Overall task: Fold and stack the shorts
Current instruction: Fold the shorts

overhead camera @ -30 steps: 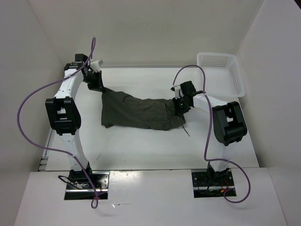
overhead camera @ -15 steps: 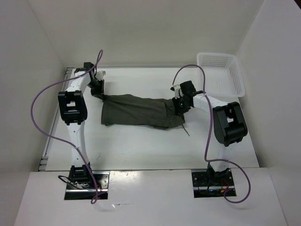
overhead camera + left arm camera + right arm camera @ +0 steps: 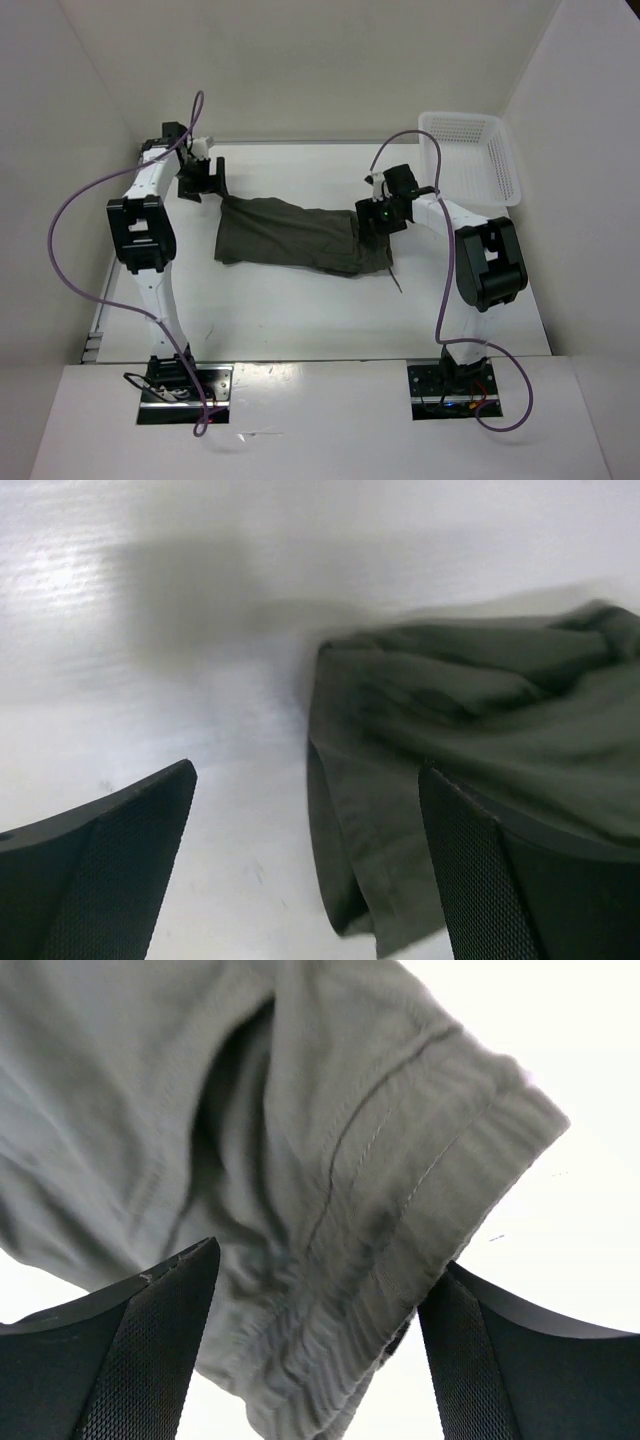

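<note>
Left gripper (image 3: 200, 180) and right gripper (image 3: 378, 215) are both gaping; you're aiming the left at 4 o'clock, onto that shorts (image 3: 295, 235) corner.

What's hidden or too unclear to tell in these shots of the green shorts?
Top view: the right gripper covers the right end of the shorts; the thin strand beside it is too small to identify.
Left wrist view: blurred cloth runs off the right edge, behind a finger of the left gripper.
Right wrist view: only a close patch, cut off at the edges.
</note>
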